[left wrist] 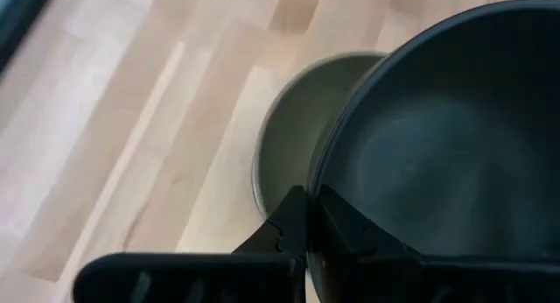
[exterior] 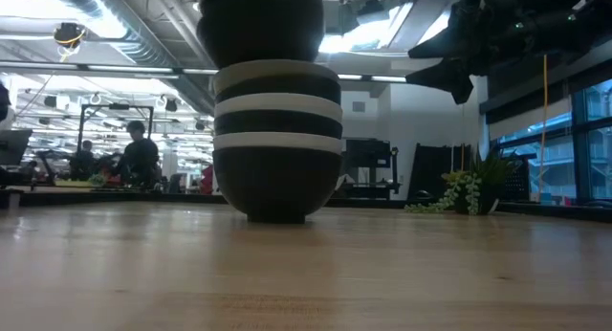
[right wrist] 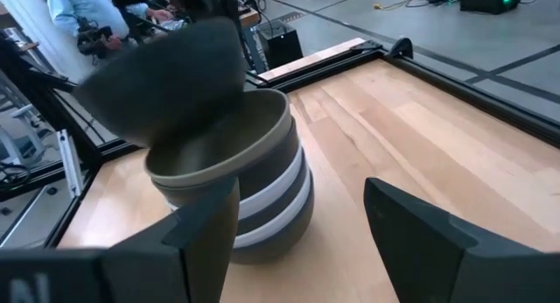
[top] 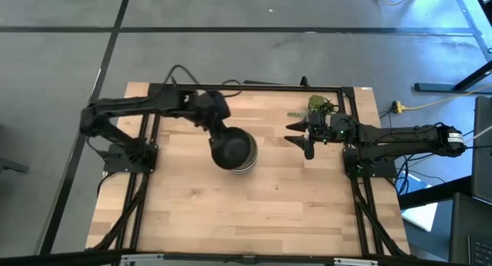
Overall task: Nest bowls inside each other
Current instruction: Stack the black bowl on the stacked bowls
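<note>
A stack of nested bowls (exterior: 277, 144) stands near the middle of the wooden table (top: 254, 212), with black and white rims in alternating bands and a grey-green bowl (right wrist: 223, 150) on top of it. Just above this stack a black bowl (right wrist: 162, 71) is held tilted, its lower edge over the mouth of the grey-green one. The left gripper (left wrist: 306, 220) is clamped on the rim of this black bowl, one finger inside and one outside. The right gripper (top: 304, 137) hovers near the right edge of the table with its jaws wide and nothing between them. A small green plant sprig (top: 319, 104) lies just behind it.
</note>
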Tool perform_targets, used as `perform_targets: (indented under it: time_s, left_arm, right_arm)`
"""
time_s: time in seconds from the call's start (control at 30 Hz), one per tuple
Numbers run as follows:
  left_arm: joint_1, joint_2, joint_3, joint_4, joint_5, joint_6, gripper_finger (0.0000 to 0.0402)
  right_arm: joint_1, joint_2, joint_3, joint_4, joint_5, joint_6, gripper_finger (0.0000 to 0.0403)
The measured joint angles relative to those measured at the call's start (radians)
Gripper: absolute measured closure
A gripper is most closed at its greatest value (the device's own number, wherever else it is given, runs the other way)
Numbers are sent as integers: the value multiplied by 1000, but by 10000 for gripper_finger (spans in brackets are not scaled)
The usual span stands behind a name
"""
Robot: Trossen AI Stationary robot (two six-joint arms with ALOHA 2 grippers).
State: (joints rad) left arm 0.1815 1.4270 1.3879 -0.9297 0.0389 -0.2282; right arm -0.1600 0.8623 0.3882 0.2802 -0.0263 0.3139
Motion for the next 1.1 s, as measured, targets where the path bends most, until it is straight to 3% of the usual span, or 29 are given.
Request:
perform_targets:
  time_s: [0.23,0.47,1.1]
  left_arm:
    - [25,139,93,-83,38,52,400]
    - [55,211,104,-102,29,56,400]
    - [70,212,104,-100,-1,159,327]
  right_arm:
    - [0,0,0,-2,-2,-3,155]
    - [0,0,0,-2,-3,-5,155]
    - [0,0,0,-21,-3,-8,155]
